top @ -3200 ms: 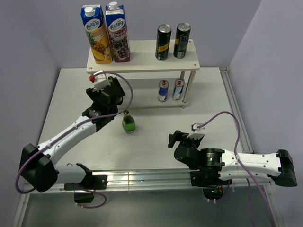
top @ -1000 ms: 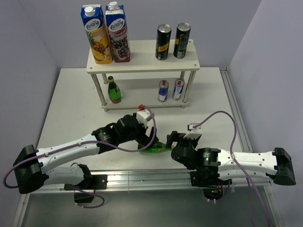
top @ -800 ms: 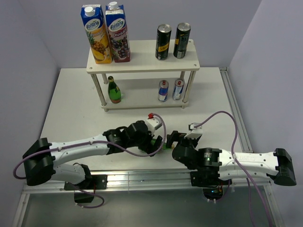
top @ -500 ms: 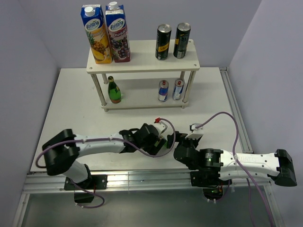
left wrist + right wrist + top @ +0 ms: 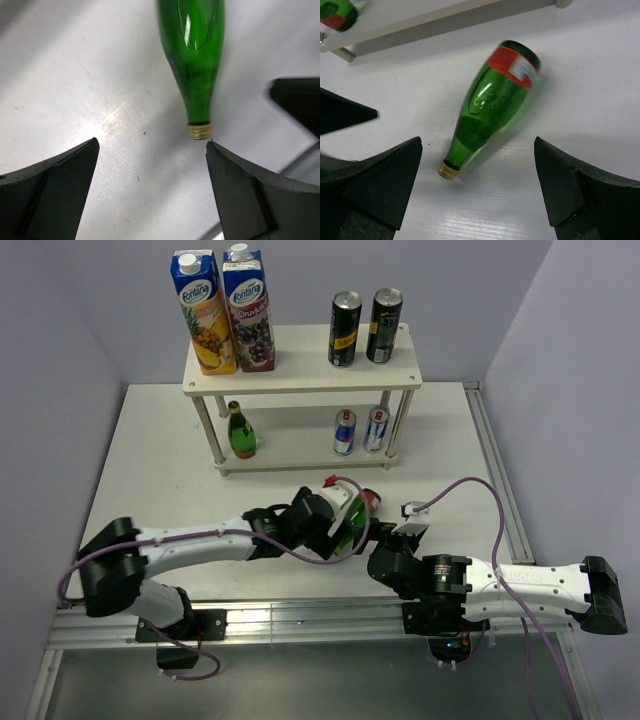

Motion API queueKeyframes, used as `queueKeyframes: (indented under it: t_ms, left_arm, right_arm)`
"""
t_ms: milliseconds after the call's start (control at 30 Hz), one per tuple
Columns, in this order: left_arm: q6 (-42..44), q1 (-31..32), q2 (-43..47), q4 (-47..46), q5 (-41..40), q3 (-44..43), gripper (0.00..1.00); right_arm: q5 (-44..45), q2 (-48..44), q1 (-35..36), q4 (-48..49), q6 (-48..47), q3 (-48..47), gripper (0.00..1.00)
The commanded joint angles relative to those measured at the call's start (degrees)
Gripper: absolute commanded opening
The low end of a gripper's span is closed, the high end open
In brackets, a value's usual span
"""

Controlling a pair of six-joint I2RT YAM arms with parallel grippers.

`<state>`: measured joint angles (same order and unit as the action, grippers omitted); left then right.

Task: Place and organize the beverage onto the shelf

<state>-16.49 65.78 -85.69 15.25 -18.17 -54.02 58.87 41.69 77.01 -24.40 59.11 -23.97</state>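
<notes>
A green glass bottle (image 5: pixel 358 518) with a gold cap lies on its side on the white worktop (image 5: pixel 150 460), in front of the shelf (image 5: pixel 300 375) and between the two arms. The left claw (image 5: pixel 151 145) hangs over it with its jaws apart, gripping nothing. In the left wrist view the bottle's neck points toward the camera and the cap sits just beside the tip of one finger; whether they touch I cannot tell. The right claw (image 5: pixel 478 142) is also spread wide, well above the worktop. The bottle lies slantwise beyond its fingers, slightly blurred and clear of both.

On the shelf's lower board a second green bottle (image 5: pixel 240 430) stands upright at the left, and two slim silver-blue cans (image 5: pixel 345 432) (image 5: pixel 376 428) stand side by side at the right. On the top board two dark black-and-yellow cans (image 5: pixel 346 329) (image 5: pixel 384 325) stand at the right and two tall juice cartons (image 5: pixel 205 312) (image 5: pixel 248 308) at the left.
</notes>
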Motion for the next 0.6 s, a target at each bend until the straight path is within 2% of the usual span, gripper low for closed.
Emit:
queueKeyframes:
  t_ms: [0, 133, 267, 300, 433, 467, 567]
  left_arm:
    - [-3.37, -0.04, 9.73, -0.57, -2.21, -2.93, 0.96]
    - [-6.88, -0.04, 12.12, 4.34, -3.01, -7.84, 0.96]
    - [-7.67, -0.12, 12.57, -0.37, 0.07, -7.16, 0.98]
    - [-8.90, -0.21, 10.30, -0.48, 0.50, -7.15, 0.98]
    - [-22.33, -0.13, 1.94, 2.42, 1.90, -12.50, 0.93]
    - [-28.01, 0.40, 0.80, 2.94, 2.09, -13.30, 0.92]
    - [-38.13, 3.73, -2.19, 3.65, 2.79, -16.20, 0.94]
  right_arm:
    - [1.86, -0.21, 0.33, 1.55, 1.01, -0.03, 1.00]
    - [1.86, 0.41, 0.33, 2.08, 0.65, -0.12, 1.00]
    - [2.04, 0.41, 0.24, 1.73, 0.92, -0.29, 1.00]
    - [2.04, 0.32, 0.33, 1.73, 0.92, -0.29, 1.00]
    - [2.21, -0.47, 0.33, 1.46, 1.35, 0.06, 1.00]
    - [2.73, -0.73, 0.33, 1.20, 1.62, 0.06, 1.00]
    - [3.88, -1.87, 0.42, -1.17, 3.99, -0.03, 1.00]
